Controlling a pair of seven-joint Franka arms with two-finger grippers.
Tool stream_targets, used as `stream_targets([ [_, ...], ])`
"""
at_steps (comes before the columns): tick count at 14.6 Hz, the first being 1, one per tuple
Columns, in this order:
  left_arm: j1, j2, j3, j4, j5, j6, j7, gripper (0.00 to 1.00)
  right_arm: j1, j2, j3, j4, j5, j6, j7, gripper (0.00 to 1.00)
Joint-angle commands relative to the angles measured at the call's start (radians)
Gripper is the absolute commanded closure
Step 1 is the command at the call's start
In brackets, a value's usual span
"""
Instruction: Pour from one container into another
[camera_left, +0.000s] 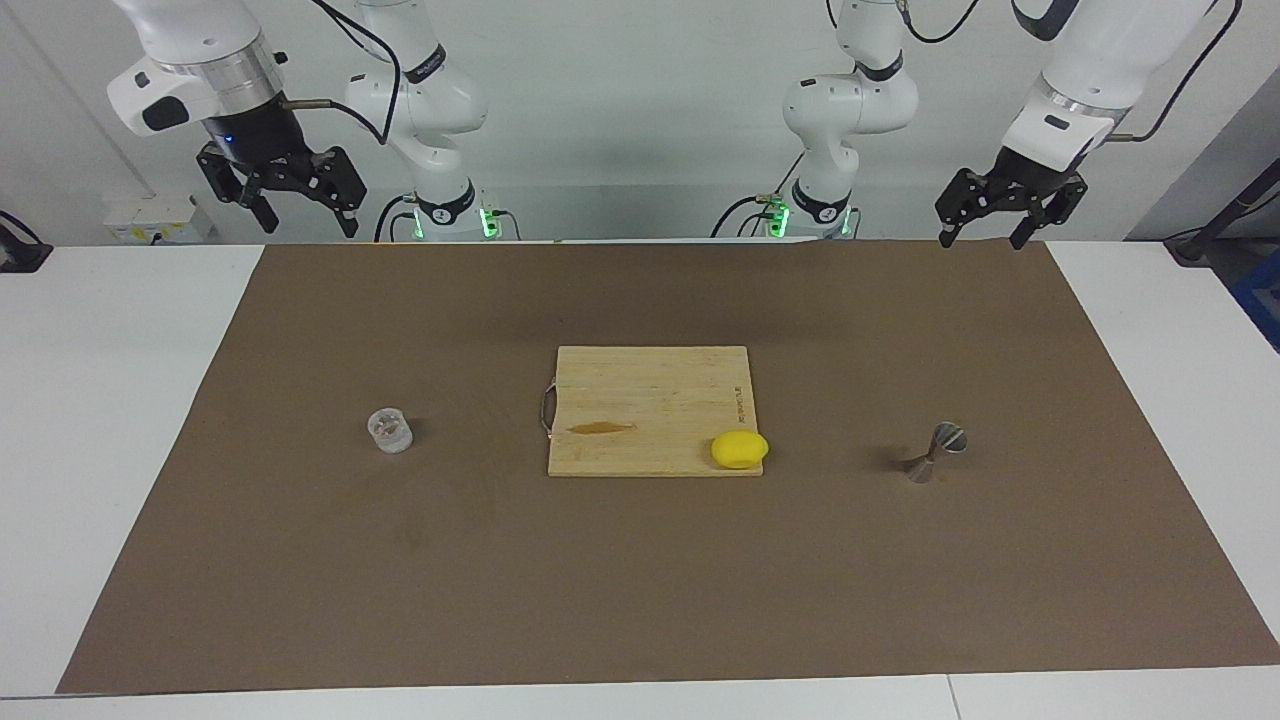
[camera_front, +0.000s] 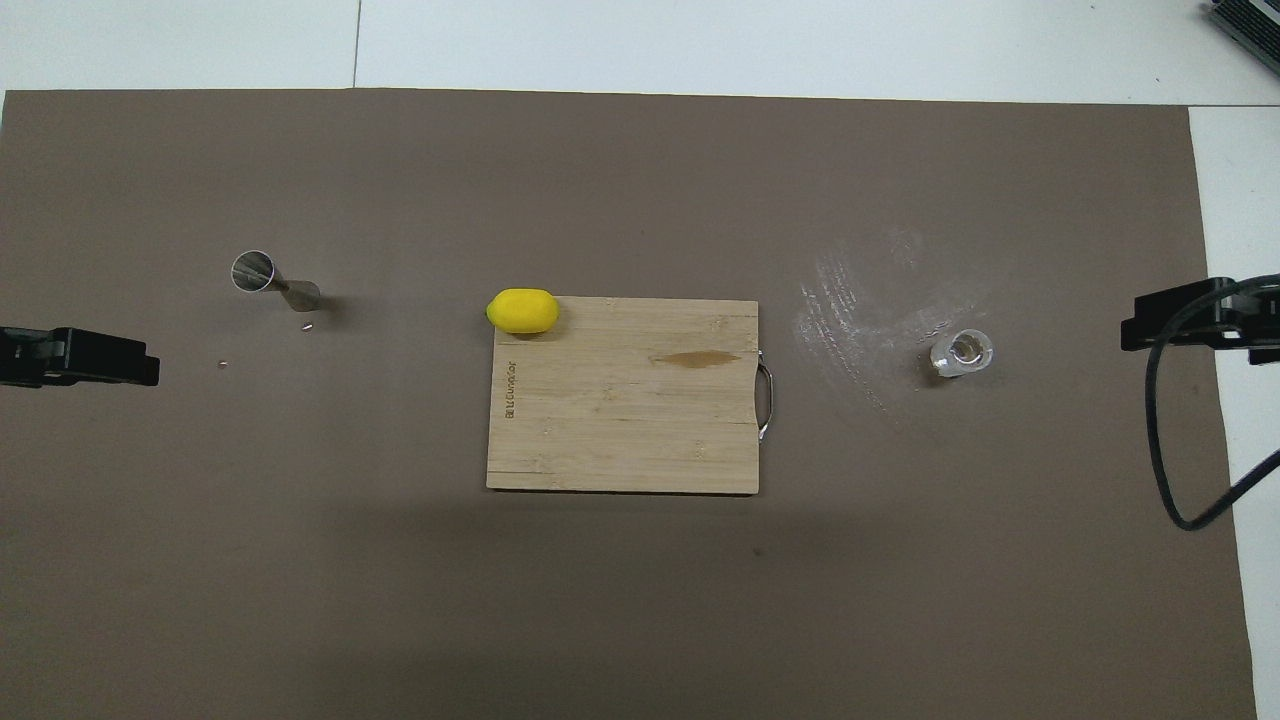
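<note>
The small clear cup (camera_left: 389, 431) stands on the brown mat toward the right arm's end of the table; it also shows in the overhead view (camera_front: 962, 353). What it holds is unclear. The metal hourglass jigger (camera_left: 935, 452) stands toward the left arm's end, and shows in the overhead view (camera_front: 275, 283). My right gripper (camera_left: 308, 222) hangs open and empty, high above the mat's edge near its base. My left gripper (camera_left: 982, 240) hangs open and empty, high above the mat's edge at its own end. The right arm waits while the left arm moves, both well apart from both containers.
A wooden cutting board (camera_left: 650, 395) with a metal handle lies at the mat's middle between the two containers. A yellow lemon (camera_left: 740, 449) sits at its corner toward the jigger. Two tiny bits (camera_front: 307, 326) lie by the jigger. A pale smear (camera_front: 850, 300) marks the mat near the cup.
</note>
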Motion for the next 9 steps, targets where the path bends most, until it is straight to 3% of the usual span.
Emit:
stream_targets([
  [1,0.139,-0.029,0.001,-0.134,-0.197,0.104,-0.003,0.0,-0.011,-0.011,0.001,-0.005,0.013,-0.011,-0.026,0.0],
  [5,0.208,-0.013,0.001,-0.275,-0.393,0.251,-0.031,0.0,-0.011,-0.01,0.001,-0.005,0.013,-0.01,-0.026,0.0],
  [9,0.217,0.029,-0.001,-0.355,-0.593,0.422,-0.175,0.0,-0.011,-0.011,0.001,-0.005,0.013,-0.011,-0.026,0.0],
])
